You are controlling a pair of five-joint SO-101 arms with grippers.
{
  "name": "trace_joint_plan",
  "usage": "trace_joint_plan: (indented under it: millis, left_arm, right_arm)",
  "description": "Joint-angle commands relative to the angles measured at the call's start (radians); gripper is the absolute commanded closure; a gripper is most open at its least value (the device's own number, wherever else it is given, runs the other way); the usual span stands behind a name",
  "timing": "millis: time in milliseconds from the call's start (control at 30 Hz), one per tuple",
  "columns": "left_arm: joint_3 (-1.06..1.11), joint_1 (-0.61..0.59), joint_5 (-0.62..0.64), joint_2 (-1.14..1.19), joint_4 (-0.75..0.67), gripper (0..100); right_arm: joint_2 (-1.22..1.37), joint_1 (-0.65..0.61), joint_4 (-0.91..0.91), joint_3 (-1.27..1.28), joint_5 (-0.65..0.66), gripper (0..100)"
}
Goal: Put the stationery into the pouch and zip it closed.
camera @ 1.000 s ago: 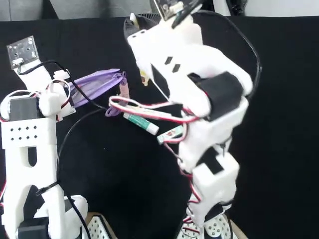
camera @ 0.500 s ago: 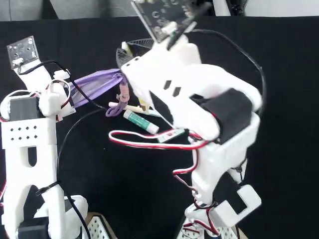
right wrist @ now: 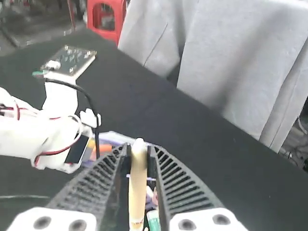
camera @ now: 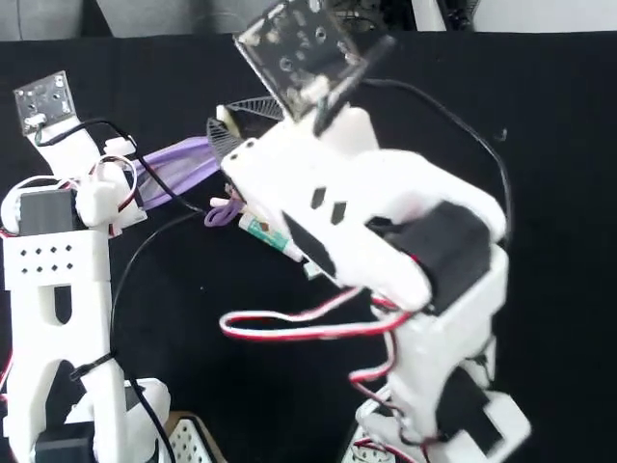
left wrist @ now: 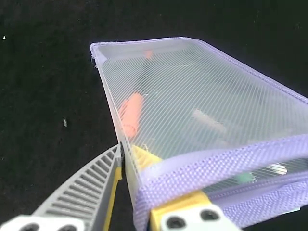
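A translucent pouch with purple edging [camera: 183, 162] is held off the black table; my left gripper [left wrist: 127, 155] is shut on its rim near the zip. An orange stick [left wrist: 131, 113] and other pieces lie inside the pouch [left wrist: 202, 110]. My right gripper [camera: 228, 125] hovers just beside the pouch's right end, shut on a cream-coloured pen [right wrist: 138, 171] that stands between its black ribbed fingers [right wrist: 103, 173]. On the table below lie a green-and-white glue stick [camera: 268, 235] and a small purple piece [camera: 222, 211], partly hidden by the right arm.
The right arm's white body [camera: 386, 251] and its red-and-white cable loop [camera: 289, 326] cover the table's middle. The left arm's tower [camera: 53, 289] stands at the left. Grey cloth [right wrist: 231, 57] and a red stool [right wrist: 103, 14] are beyond the table's far edge.
The right arm has swung left and leaned over, carrying the cream pen closer to the pouch's end. Its cable loop dropped lower. The left arm and pouch have stayed put.
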Motion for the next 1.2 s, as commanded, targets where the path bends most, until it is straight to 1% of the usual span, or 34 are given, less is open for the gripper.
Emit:
trace_joint_plan:
  millis: [0,167,300,433,500,833,1000,1067,1167]
  left_arm:
    - [0.005,0.018,0.017,0.003,0.003,97]
    - [0.005,0.016,0.017,0.003,0.003,97]
    - [0.005,0.018,0.017,0.003,0.003,97]
    - [0.005,0.019,0.017,0.003,0.003,97]
    - [0.005,0.021,0.017,0.003,0.003,97]
    - [0.005,0.022,0.017,0.003,0.003,97]
    - [0.005,0.021,0.017,0.003,0.003,97]
    - [0.005,0.021,0.017,0.006,0.003,97]
    - [0.005,0.021,0.017,0.009,-0.002,97]
  right_arm:
    - [-0.159,-0.008,-0.209,0.26,0.002,98.8]
    - [-0.358,-0.008,-0.534,0.653,0.002,98.8]
    - [-0.515,-0.008,-0.703,0.852,0.005,98.8]
    - [-0.601,-0.012,-0.852,1.01,0.077,98.8]
    - [-0.624,-0.014,-0.944,1.092,0.094,98.8]
    - [-0.651,-0.014,-1.473,1.471,0.094,98.8]
    - [-0.651,-0.009,-1.867,1.656,0.092,98.8]
    - [-0.651,-0.014,-1.995,1.721,0.091,98.8]
    - [-0.654,-0.011,-2.084,1.774,0.091,98.8]
